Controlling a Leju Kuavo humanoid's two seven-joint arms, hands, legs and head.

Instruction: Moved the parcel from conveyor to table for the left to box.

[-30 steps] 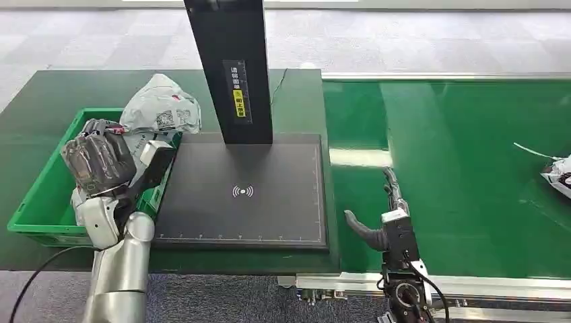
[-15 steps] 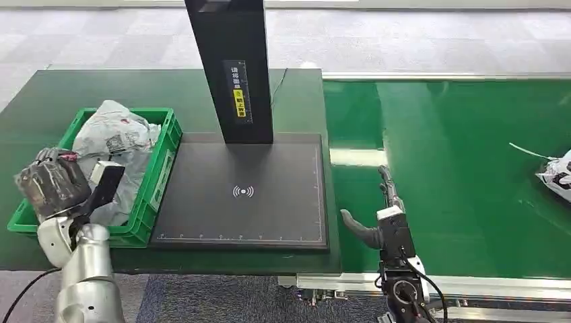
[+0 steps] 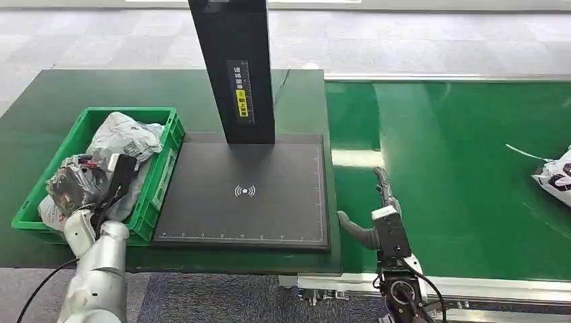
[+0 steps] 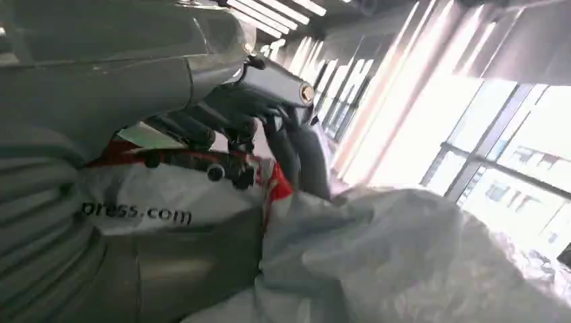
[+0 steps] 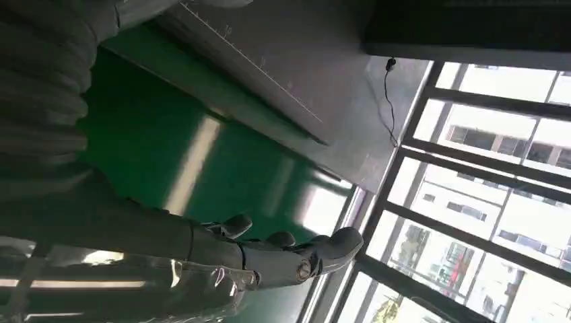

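Observation:
A green crate (image 3: 159, 176) stands on the dark table, left of the scan pad, with several grey and white parcels (image 3: 125, 138) in it. My left hand (image 3: 75, 186) is over the crate's near end, low on the parcels. In the left wrist view its fingers (image 4: 232, 128) are closed around a white bag with red print (image 4: 155, 202), next to its crumpled grey part (image 4: 404, 256), and still hold it. My right hand (image 3: 376, 210) hangs open over the near edge of the green conveyor (image 3: 458, 168), fingers stretched out (image 5: 269, 256). Another parcel (image 3: 556, 177) lies at the conveyor's far right.
A black scan pad (image 3: 246, 215) lies between crate and conveyor, with a tall black post (image 3: 232, 67) rising at its back. The dark green table (image 3: 67, 87) runs behind and left of the crate. The conveyor's metal frame (image 3: 471, 289) runs along the near side.
My left hand carried a grey parcel over the crate and lowered it in, still holding it. The hand drew back and sank low. My right hand barely moved.

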